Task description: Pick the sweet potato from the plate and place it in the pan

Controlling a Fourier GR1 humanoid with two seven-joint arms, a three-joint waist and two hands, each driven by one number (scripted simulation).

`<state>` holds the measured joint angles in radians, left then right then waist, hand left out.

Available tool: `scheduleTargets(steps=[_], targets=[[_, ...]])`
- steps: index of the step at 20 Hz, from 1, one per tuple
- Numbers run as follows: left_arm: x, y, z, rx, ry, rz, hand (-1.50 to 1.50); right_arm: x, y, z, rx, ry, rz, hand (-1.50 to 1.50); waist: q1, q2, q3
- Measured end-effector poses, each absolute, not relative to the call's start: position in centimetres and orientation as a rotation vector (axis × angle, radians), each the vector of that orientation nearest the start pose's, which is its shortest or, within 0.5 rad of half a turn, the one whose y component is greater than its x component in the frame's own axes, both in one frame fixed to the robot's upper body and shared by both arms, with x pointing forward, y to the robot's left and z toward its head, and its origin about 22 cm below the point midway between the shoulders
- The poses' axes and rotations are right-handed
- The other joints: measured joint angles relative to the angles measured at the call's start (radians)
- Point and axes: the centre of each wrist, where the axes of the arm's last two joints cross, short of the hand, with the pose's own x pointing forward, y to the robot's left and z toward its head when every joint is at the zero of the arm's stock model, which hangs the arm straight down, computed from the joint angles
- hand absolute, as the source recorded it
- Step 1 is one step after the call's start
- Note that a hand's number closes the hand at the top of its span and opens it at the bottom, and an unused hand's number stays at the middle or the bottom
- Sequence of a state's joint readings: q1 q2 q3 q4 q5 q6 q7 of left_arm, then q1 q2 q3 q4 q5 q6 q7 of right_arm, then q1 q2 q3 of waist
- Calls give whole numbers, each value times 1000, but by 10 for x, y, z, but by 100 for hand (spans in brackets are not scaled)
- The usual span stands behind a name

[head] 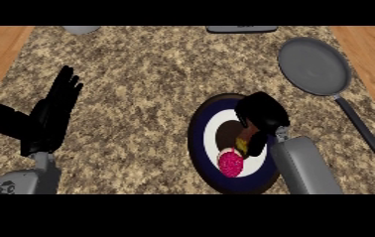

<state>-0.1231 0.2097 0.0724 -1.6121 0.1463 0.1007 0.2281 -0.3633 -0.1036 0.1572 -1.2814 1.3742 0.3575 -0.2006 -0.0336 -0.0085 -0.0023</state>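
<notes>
Partly hidden, brown sweet potato point(233, 132), yellowish end

The speckled brown granite-like counter point(147, 82) under my hands looked rough, the round grey metal pan point(315, 65) matt, the wooden edge strip point(13, 42) smooth.

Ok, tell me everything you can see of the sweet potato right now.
The sweet potato lies on the plate, at its dark brown centre. Only its near end shows: a small yellowish-brown patch, just above a separate, rounded magenta-pink thing with a pale rim. The rest is hidden under the right hand, which is curled down over it from above. The pictures do not show whether it is lifted off the plate. The pan sits apart, farther back and to the right.
</notes>
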Motion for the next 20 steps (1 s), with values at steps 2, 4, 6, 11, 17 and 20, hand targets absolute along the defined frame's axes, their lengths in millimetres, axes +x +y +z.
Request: scheduleTargets(steps=[2,4,6,11,17,20], targets=[[269,281,55,124,-1508,67,0,319,-185,41,-797,-1332,1563,150,0,-1,1],[271,283,57,122,-1506,67,0,316,-192,60,-912,-1396,1476,150,0,-1,1],[271,280,57,121,-1509,71,0,313,-193,87,-1012,-1466,1399,150,3,-1,1],[267,280,59,108,-1505,56,0,292,-191,134,-1151,-1552,1251,150,19,2,2],[276,274,62,104,-1510,51,0,296,-217,173,-1190,-1559,1107,150,29,6,2],[274,267,60,103,-1514,48,0,306,-235,180,-1209,-1556,1029,150,33,8,2]])
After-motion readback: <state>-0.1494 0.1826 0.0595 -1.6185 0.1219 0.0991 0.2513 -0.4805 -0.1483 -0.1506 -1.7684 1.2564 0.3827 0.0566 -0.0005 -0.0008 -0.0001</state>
